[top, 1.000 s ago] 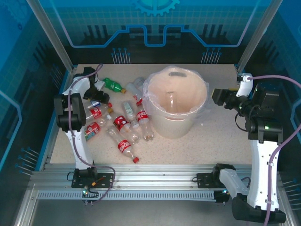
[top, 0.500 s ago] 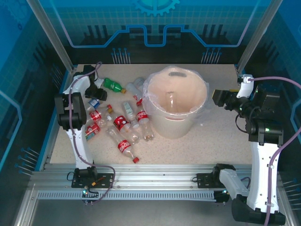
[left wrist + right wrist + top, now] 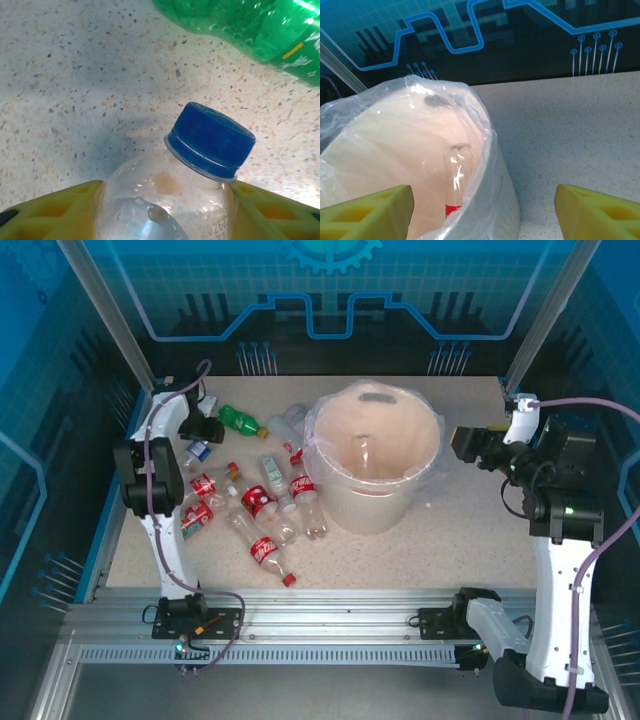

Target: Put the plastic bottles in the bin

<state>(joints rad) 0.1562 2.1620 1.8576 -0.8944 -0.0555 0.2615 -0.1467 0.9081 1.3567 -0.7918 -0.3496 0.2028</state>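
Shoulders between closing yellow fingers (image 3: 55, 215) of the left gripper (image 3: 162, 200), blue-capped bottle (image 3: 210, 140) on speckled table (image 3: 75, 75), green bottle (image 3: 250, 25) just beyond. Red-labelled bottles (image 3: 257, 502) strewn left of the bin (image 3: 372, 505); another bottle (image 3: 456, 170) inside. Right gripper (image 3: 482, 210) beside bin, spread wide, empty.

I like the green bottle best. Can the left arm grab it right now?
Probably not yet: the left gripper is closing around the blue-capped bottle. The green bottle lies just beyond it, uncovered, so it looks reachable once that gripper is free.
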